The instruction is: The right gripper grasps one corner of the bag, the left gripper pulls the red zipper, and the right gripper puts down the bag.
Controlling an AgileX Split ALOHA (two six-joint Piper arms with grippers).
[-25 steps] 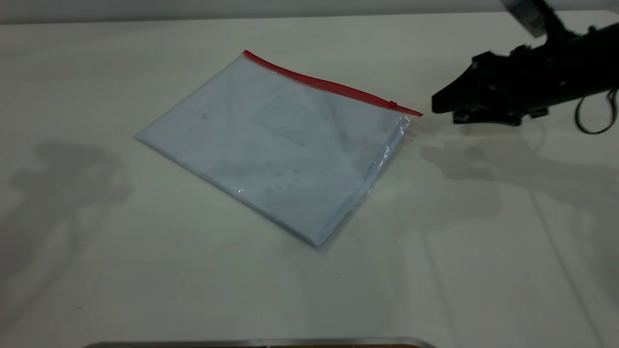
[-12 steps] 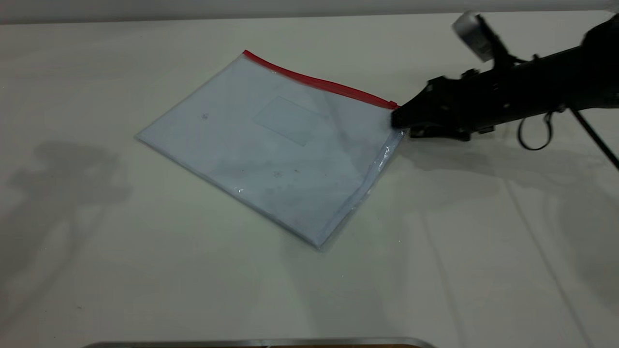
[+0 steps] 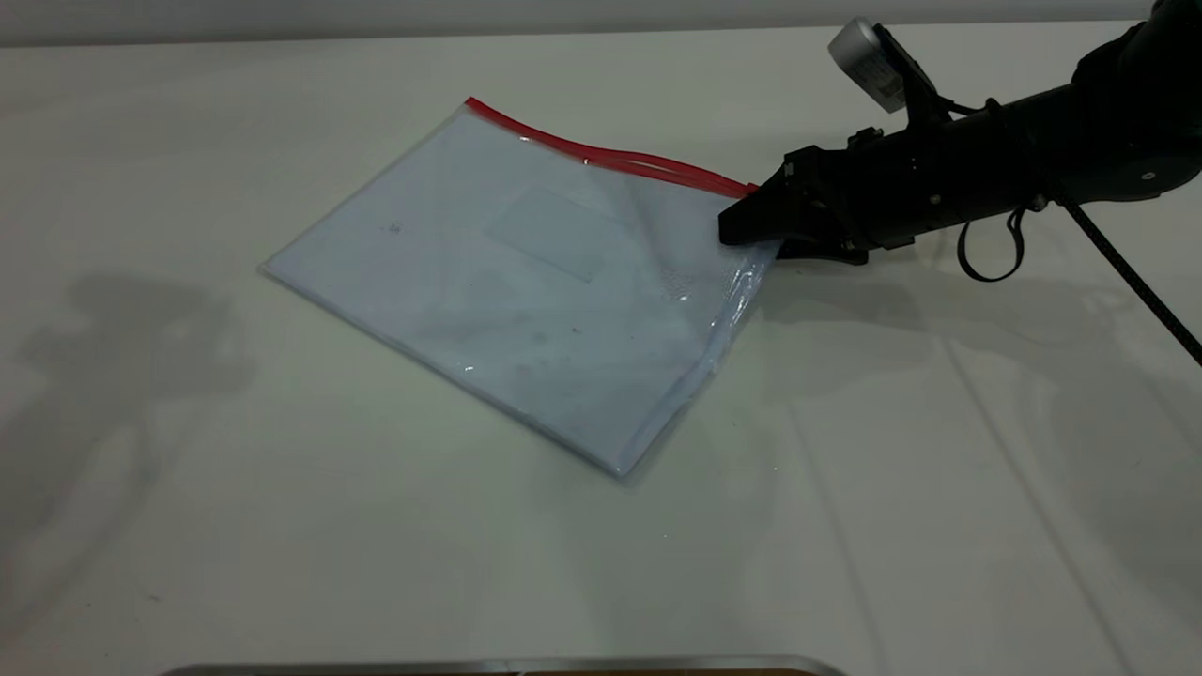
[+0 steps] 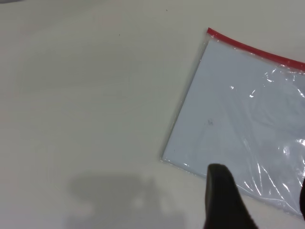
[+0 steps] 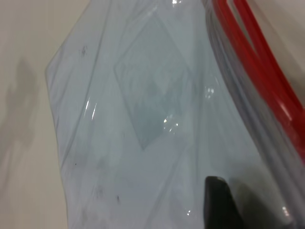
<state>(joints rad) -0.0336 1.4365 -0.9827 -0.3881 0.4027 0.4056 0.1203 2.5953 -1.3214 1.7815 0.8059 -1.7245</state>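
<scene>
Since a second ago my right claw (image 3: 751, 230) has travelled in from the table's right edge and now sits over the bag's (image 3: 526, 291) right-hand corner, at the end of the red zipper (image 3: 610, 158). From the exterior view its wedge tip overlaps the plastic, and the film there is lifted and crinkled, but I cannot tell whether the fingers are clenched on the corner or still apart. That push has nudged the bag slightly toward the left edge, and the red zipper now bows up near the claw, showing as two red lines where it was one flat strip. My right wrist view looks straight down the pouch: the faint label patch (image 5: 152, 81) in the middle, the doubled red strip along one side, and one dark finger (image 5: 217, 202) lying against the film. The bag lies in the middle of the table (image 3: 282, 526), its red side toward the far edge. My left claw (image 4: 267, 200) hangs above the bag's corner nearest the left edge, fingers spread apart, touching nothing.
</scene>
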